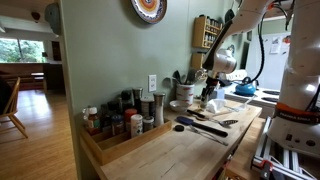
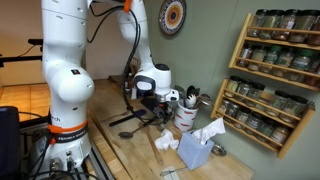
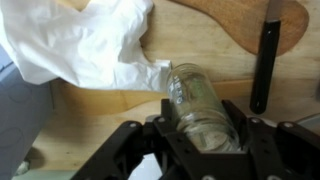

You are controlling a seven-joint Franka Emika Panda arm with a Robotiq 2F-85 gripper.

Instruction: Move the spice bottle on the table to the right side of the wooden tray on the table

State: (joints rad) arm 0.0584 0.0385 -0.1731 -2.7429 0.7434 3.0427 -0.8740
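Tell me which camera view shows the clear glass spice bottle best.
The wrist view: the clear glass spice bottle fills mid-frame between the fingers of the black pincer, though whether they clamp it is unclear. In both exterior views the bottle is too small to make out at the pincer.

Home kitchen: a butcher-block table [image 1: 190,150] holds a wooden tray [image 1: 128,150] packed with spice bottles [image 1: 135,122], cooking utensils [image 1: 205,125] lie loose on the top, and a crock [image 1: 184,92] of more utensils stands by the wall. A wall rack [image 2: 275,70] is full of jars, with a decorative plate [image 1: 148,8] hung higher up and a tissue box [image 2: 197,150] on the table. Past the green wall is a living space — wood floor [image 1: 45,140], chair [image 1: 10,105], window [image 1: 25,45].
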